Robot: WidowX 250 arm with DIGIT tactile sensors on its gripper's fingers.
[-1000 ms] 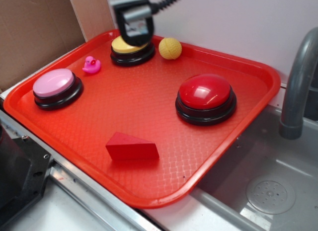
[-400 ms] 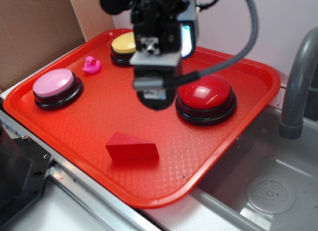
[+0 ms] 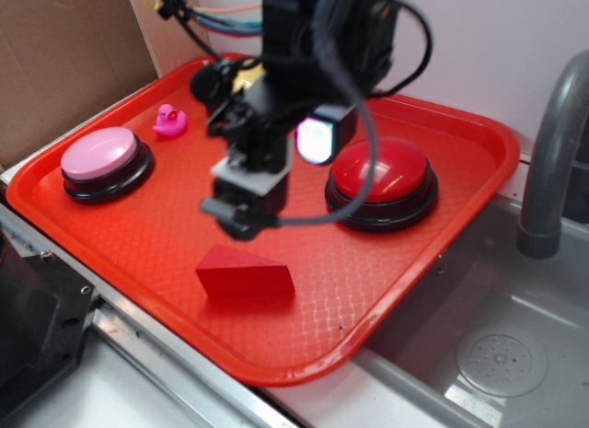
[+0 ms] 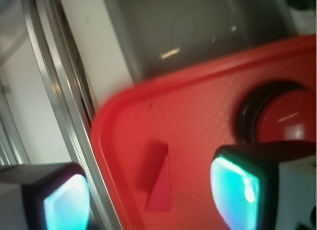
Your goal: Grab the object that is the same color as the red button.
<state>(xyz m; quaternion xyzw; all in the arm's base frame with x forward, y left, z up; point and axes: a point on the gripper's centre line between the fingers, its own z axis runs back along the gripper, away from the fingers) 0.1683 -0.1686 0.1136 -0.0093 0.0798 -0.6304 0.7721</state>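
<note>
Gripper blurred, fingers apparently apart and empty, hanging over the red tray: one red wedge block just below it, one red button beside, one pink button, one pink duck beyond.

Fingers spread, arm lowered

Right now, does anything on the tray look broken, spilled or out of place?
Nothing stands out. The red wedge, red button, pink button and pink duck all rest intact on the red tray.
</note>
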